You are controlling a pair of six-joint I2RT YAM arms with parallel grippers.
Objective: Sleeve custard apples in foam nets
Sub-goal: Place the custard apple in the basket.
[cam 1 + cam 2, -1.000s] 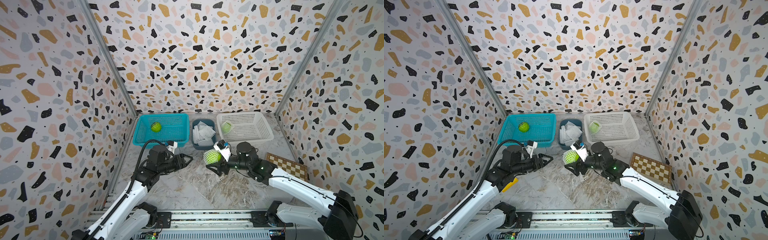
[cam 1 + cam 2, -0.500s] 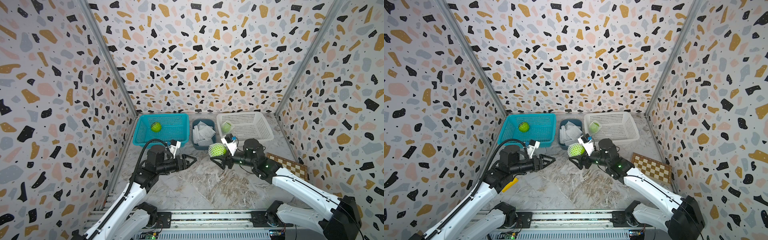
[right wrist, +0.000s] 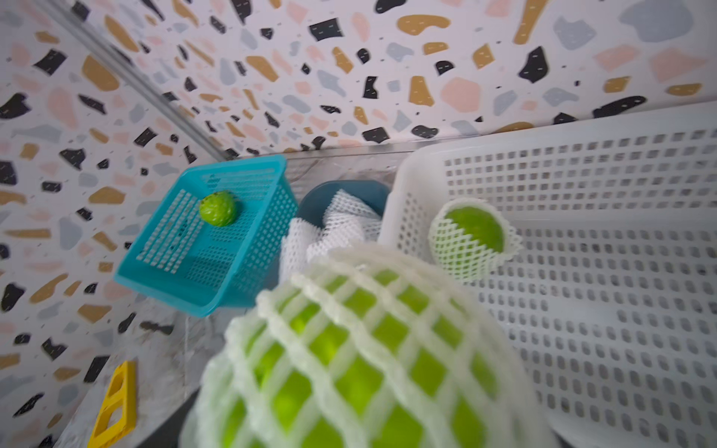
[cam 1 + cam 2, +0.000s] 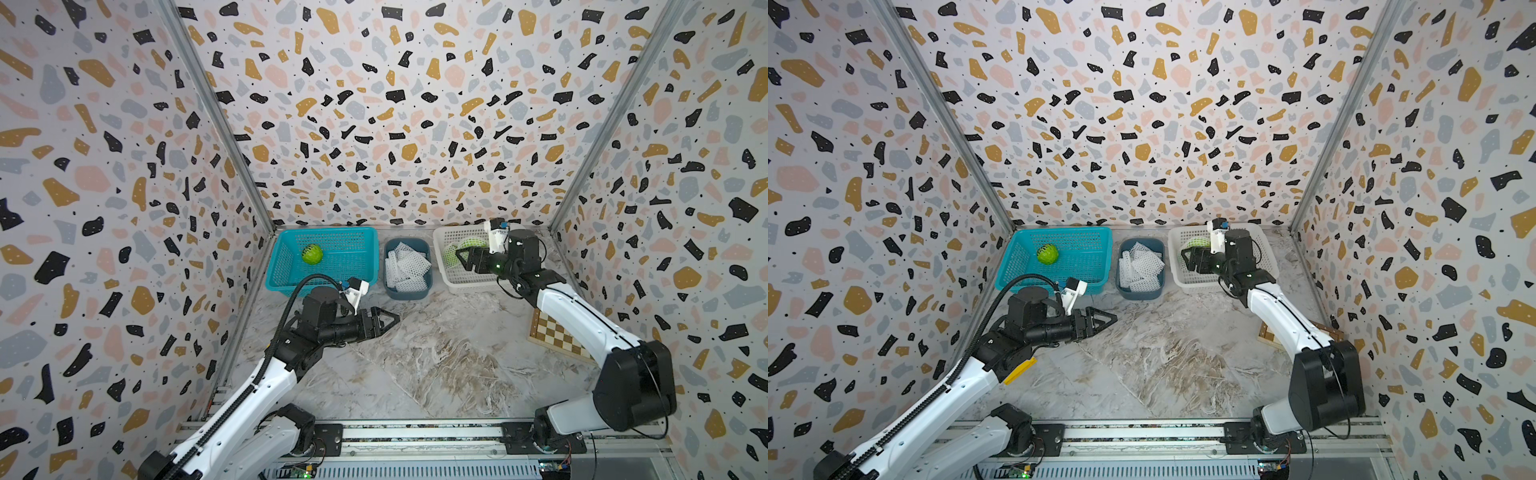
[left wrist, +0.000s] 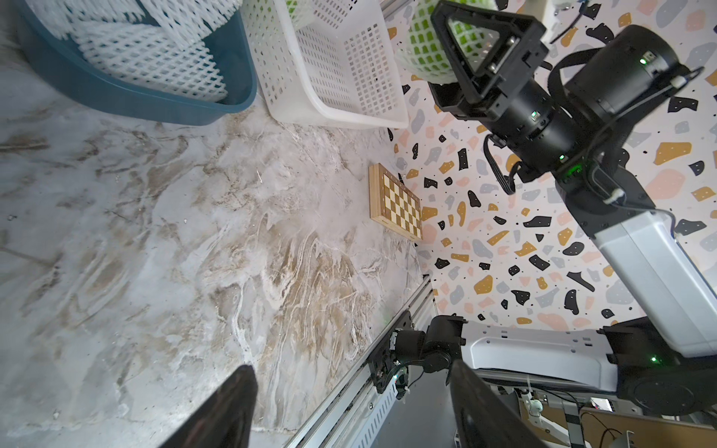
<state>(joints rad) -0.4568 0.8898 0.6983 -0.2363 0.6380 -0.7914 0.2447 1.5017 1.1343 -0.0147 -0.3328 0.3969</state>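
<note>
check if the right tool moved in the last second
Yes: the right tool, holding a net-sleeved green custard apple, moved from mid-table to above the white plastic lattice basket.

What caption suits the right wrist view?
Green custard apple in white foam net before white plastic basket holding another sleeved fruit.

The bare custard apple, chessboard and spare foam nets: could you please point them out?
bare custard apple (image 4: pixel 312 254): in a top view, the fruit's middle.
chessboard (image 5: pixel 397 204): left wrist view, centre squares.
spare foam nets (image 4: pixel 406 266): in a top view, the pile's middle.
</note>
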